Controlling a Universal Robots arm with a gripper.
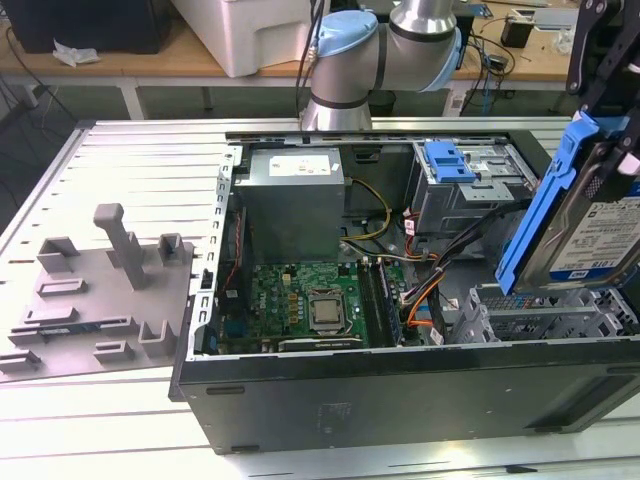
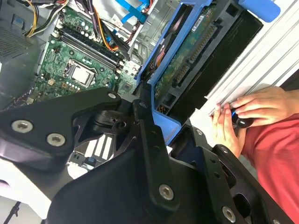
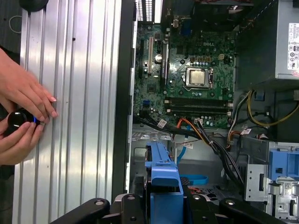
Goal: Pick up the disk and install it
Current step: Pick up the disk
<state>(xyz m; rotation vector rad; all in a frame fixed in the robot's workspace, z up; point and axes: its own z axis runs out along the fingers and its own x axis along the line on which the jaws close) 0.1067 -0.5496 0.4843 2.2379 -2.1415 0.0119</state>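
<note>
Ribbed metal worktop (image 1: pixel 140 150) carries one open computer case (image 1: pixel 400 395). One disk (image 1: pixel 592 235), tilted (blue frame showing), hangs over the case, with one claw (image 3: pixel 163 205) clamped on it. Two hands (image 3: pixel 23 93) rest at the worktop edge.

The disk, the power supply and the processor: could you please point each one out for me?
disk (image 1: pixel 598 238): exterior view, on its white-and-blue label.
power supply (image 1: pixel 292 212): exterior view, on its plain grey face beside the sticker.
processor (image 1: pixel 327 310): exterior view, on its metal lid.
</note>
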